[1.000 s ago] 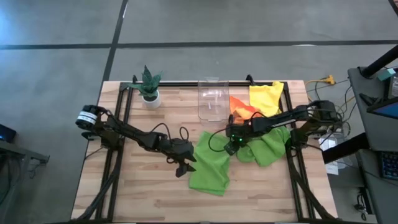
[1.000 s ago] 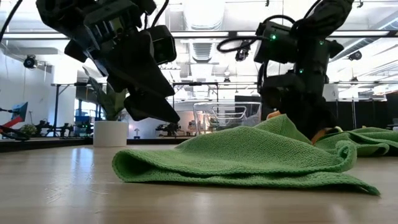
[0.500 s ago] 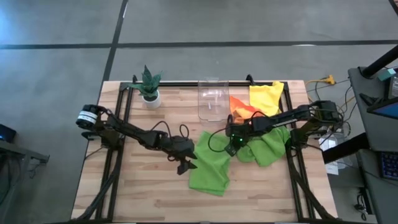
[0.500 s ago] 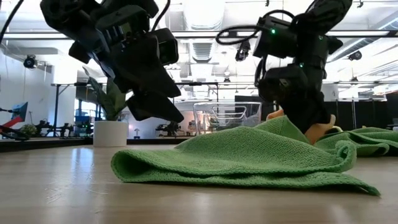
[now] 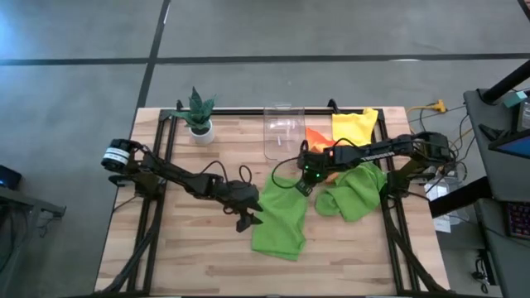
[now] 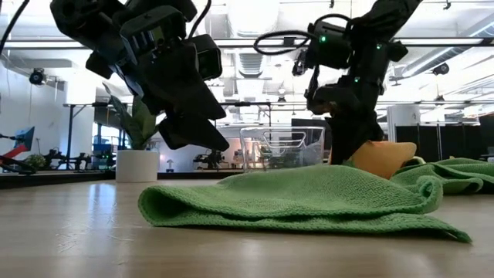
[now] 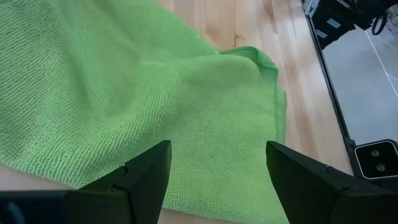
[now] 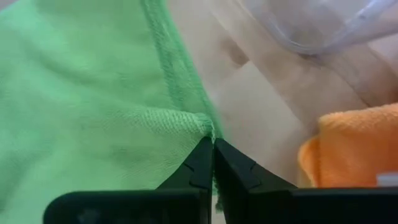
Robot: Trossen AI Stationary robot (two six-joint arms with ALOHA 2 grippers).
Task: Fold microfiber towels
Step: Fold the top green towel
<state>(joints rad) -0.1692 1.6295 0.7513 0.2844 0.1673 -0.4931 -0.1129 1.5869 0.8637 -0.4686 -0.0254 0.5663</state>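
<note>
With the right tool (image 8: 213,163) pinching the far corner of the lime green towel (image 5: 280,217), the first fold on that towel is getting under way. Towel is lying mid-counter (image 5: 190,257), partly rumpled. Left tool (image 7: 214,168) is hovering spread just above the towel's left edge, gripping nothing. Second lime green towel (image 5: 354,192) is sitting bunched beside it on the right; orange towel (image 5: 321,141) and yellow towel (image 5: 354,128) are waiting at the back by the clear plastic bin (image 5: 281,131). Next, I reckon, left tool is needing a matching corner before both are carrying the edge across.
</note>
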